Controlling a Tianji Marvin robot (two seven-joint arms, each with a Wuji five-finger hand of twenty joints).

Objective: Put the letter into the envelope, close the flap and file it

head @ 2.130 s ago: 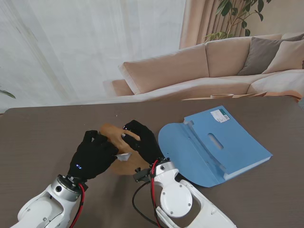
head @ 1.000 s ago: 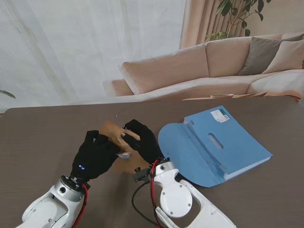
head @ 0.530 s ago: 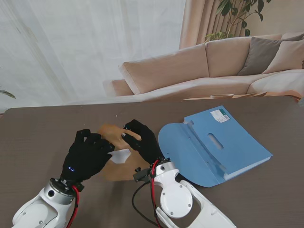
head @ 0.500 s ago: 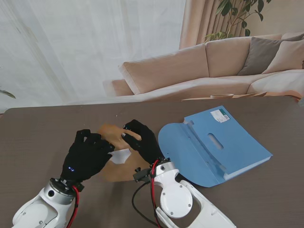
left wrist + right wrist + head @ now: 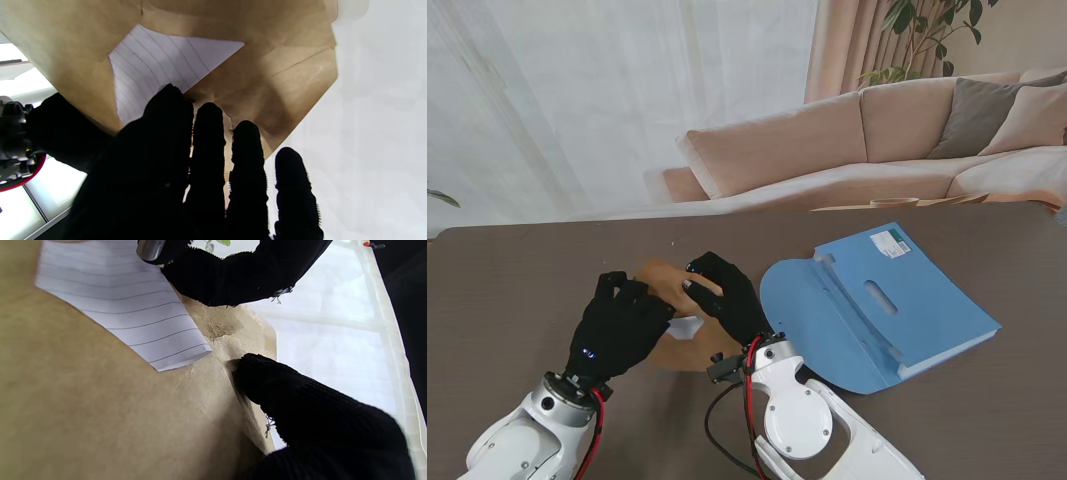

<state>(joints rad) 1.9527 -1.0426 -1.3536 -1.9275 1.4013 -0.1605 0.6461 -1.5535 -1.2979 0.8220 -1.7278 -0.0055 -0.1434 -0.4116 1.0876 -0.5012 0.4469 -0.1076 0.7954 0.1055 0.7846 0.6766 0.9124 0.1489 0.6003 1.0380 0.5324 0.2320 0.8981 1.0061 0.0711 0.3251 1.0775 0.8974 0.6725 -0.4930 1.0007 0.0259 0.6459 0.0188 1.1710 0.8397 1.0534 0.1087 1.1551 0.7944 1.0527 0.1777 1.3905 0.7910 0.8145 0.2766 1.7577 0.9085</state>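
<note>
Since half a second earlier, the left hand (image 5: 622, 325) had come back toward the right one, so less of the white lined letter (image 5: 685, 325) showed between them and the brown paper envelope (image 5: 665, 281) looked more covered. Both black-gloved hands met over the envelope, at about 9 o'clock from the open blue file folder (image 5: 897, 300) on the dark table (image 5: 517, 280).

From the left wrist camera, the left hand (image 5: 186, 180) had its fingers (image 5: 208, 146) stretched side by side, with the tips lying on the envelope (image 5: 283, 76). A wedge of the letter (image 5: 150, 70) came out from the envelope's opening just beside the thickest finger. This hand pressed on the paper; it was not closed around anything.

The right hand (image 5: 725, 296) sat at 3 o'clock of the left hand. In its wrist camera, the right hand (image 5: 317, 420) had one finger under the envelope (image 5: 83, 406) and another finger arching over it, so it seemed to pinch the envelope's edge, though the contact point itself was hidden. The letter (image 5: 133, 316) stuck out of the envelope there too, still partly outside it.

The folder lay flat with its rounded flap (image 5: 802, 300) opened toward the hands, near them but not touching.
</note>
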